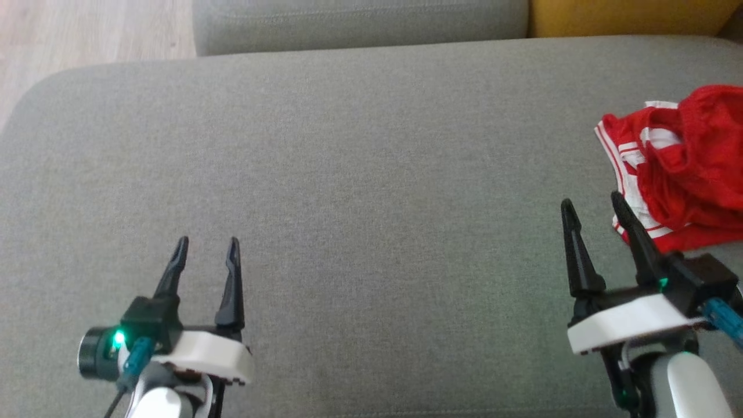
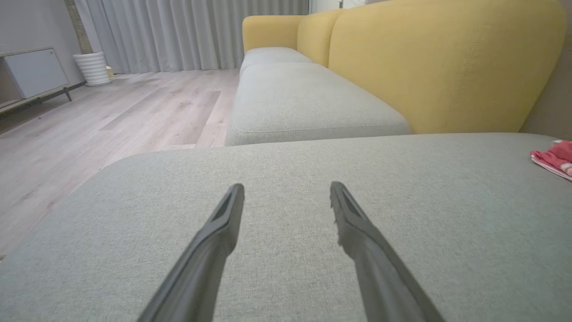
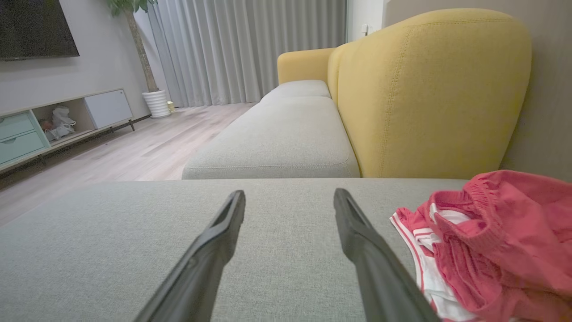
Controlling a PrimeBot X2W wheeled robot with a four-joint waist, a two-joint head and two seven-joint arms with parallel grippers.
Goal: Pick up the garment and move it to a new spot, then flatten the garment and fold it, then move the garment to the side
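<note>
The red garment [image 1: 685, 168] with white stripes lies crumpled in a heap on the grey seat cushion [image 1: 371, 145], at the robot's far right and partly cut off by the edge of the head view. It is bunched up rather than flat, and its ribbed waistband shows in the right wrist view.

The right pincer [image 1: 591, 200] hovers just beside the garment on its left, both dark fingers spread apart with nothing between them. Its right finger overlaps the cloth's near edge in the head view (whether it touches the fabric cannot be told).

The left pincer [image 1: 208, 241] hangs over bare cushion at the lower left, well apart from the garment. Its fingers are also spread wide and hold nothing.

Beyond the cushion stands a yellow backrest [image 3: 429, 89], with a pale wooden floor [image 2: 111, 112] and grey curtains [image 2: 192, 31] farther off.
</note>
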